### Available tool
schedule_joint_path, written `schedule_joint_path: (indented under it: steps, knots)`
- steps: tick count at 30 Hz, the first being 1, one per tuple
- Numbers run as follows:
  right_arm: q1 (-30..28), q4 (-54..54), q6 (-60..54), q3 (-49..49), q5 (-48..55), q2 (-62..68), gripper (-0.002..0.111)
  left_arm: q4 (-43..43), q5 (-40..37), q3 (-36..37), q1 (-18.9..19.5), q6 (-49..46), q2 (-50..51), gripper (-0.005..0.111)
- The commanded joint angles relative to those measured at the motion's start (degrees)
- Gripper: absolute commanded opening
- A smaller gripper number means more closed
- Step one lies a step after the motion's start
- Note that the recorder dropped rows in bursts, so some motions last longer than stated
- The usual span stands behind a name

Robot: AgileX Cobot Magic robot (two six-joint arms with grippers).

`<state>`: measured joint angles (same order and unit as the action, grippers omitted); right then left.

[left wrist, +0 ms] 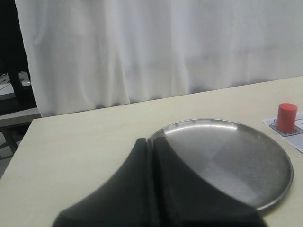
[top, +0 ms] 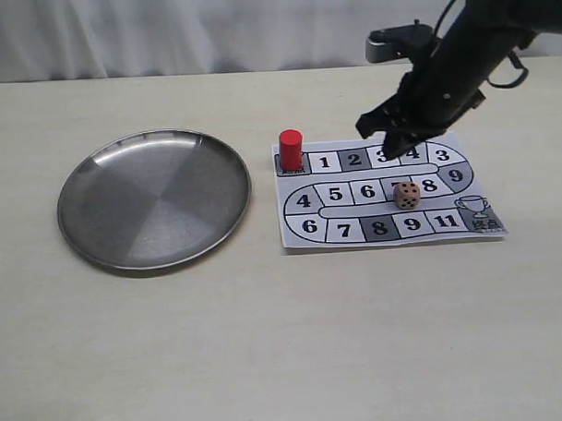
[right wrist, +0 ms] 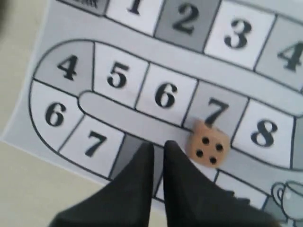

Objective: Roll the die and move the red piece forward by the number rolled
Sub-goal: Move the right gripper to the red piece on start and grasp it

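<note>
Pale cream worktop point(top: 286, 349) fills the foreground, and nothing is seen on its nearest stretch. Further in, a round, shallow dish of brushed steel point(top: 154, 198) lies flat on the left. The black left hand point(left wrist: 151, 144) is seen only by its own wrist camera. It is raised over the worktop with the dish just beyond its fingertips. Its two fingers are pressed together along a thin seam, and nothing is held between them.

To the right of the dish, close by but apart from it, a printed paper game board with numbered squares point(top: 355, 211) is spread flat. The small peach-beige die with black pips point(top: 407, 195) rests on the board's middle row, at the border of squares 7 and 8. A face with four pips is turned up towards the right wrist camera. The black right hand point(right wrist: 158, 147) is held above the board's far row, clear of the die. Its fingers are drawn to a narrow slit with nothing gripped.

At the far left corner of the board, the glossy red cylindrical piece point(top: 291, 149) stands upright on the square just before square 1. Behind the worktop, a white curtain point(top: 210, 28) closes the background.
</note>
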<state>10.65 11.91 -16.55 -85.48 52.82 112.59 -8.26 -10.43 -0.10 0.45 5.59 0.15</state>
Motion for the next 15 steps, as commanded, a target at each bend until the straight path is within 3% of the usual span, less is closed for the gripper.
schedule_joint_path:
  steps: [1,7,10,15]
  knots:
    - [5.66,-3.45,2.68,-1.16,-10.00,-0.36,0.031,-0.01,0.49,0.10,-0.48,0.05,-0.15,0.000]
    - [10.59,-8.77,6.67,-1.16,-20.29,2.08,0.071,-0.01,0.49,0.10,-0.48,0.05,-0.15,0.000]
    - [10.81,-7.88,6.67,-1.45,-23.80,4.28,0.078,-0.01,0.49,0.10,-0.48,0.05,-0.15,0.000]
    - [10.91,-7.66,6.67,-5.17,-24.03,8.83,0.077,-0.01,0.49,0.10,-0.48,0.05,-0.15,0.000]
